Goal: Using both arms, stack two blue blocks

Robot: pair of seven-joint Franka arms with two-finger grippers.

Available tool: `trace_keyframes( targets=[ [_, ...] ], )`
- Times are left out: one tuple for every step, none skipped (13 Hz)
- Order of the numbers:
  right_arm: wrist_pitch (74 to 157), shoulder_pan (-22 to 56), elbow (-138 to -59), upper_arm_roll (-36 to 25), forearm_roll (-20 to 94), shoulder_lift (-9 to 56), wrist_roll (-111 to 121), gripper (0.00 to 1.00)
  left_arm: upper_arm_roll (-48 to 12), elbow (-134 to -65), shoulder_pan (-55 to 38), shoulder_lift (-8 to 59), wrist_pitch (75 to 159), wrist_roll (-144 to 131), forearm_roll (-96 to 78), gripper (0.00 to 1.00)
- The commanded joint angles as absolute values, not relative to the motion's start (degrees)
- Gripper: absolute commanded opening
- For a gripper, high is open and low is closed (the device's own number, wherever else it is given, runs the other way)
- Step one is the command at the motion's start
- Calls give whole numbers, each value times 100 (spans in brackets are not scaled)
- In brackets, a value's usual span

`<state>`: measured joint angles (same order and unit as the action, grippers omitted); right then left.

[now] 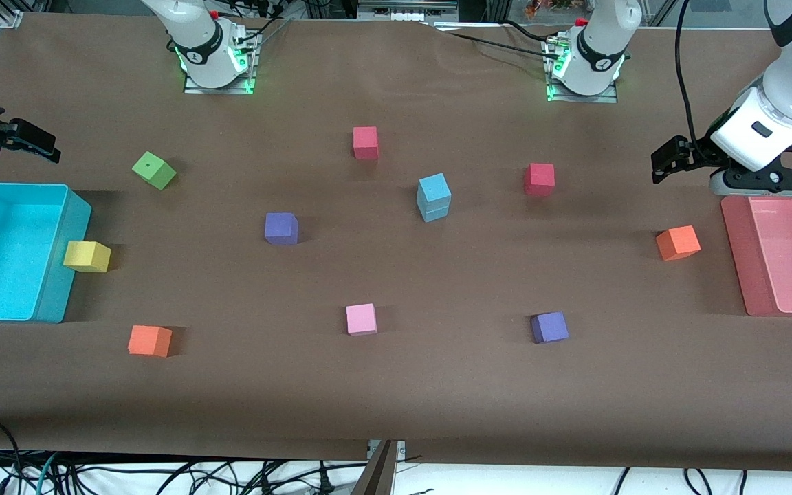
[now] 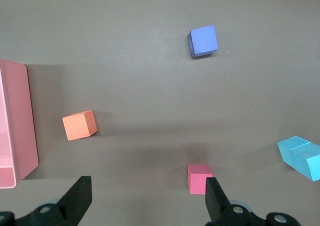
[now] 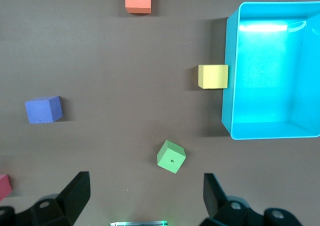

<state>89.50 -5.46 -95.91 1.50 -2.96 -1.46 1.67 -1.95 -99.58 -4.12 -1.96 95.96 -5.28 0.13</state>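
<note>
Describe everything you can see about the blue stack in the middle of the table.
The blue stack is two light sky-blue cubes, apparently foam, one resting squarely on the other with a seam between them. It stands upright on the brown table, near the middle, between a purple cube and a red cube. Nothing else touches it.

Bright even overhead light; soft shadows; sharp focus.

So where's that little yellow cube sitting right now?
The yellow cube rests on the table against the outer wall of the turquoise bin, at the right arm's end, with the orange cube nearer the front camera.
</note>
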Motion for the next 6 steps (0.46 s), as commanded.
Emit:
trace_keyframes(
  targets=[
    [8930,-615,-9545,202,-220,-141,131,100,-237,-9782,-369,-123,9483,-457,88,100],
    [8912,-615,-9545,202,-220,-141,141,100,-237,-9782,-369,-123,9483,-483,79,100],
    [8912,-615,-9545,202,-220,-141,141,100,-246,-9782,-369,-132,9483,-483,88,100],
    [8938,-615,-9545,202,-220,-141,132,100,-255,-9721,-369,-123,9483,-483,88,100],
    [8956,-615,-9554,202,-220,-141,114,100,-264,-9590,-369,-88,9475,-483,97,100],
    [8973,-615,-9554,202,-211,-141,106,100,-264,-9554,-378,-44,9475,-483,97,100]
  ],
)
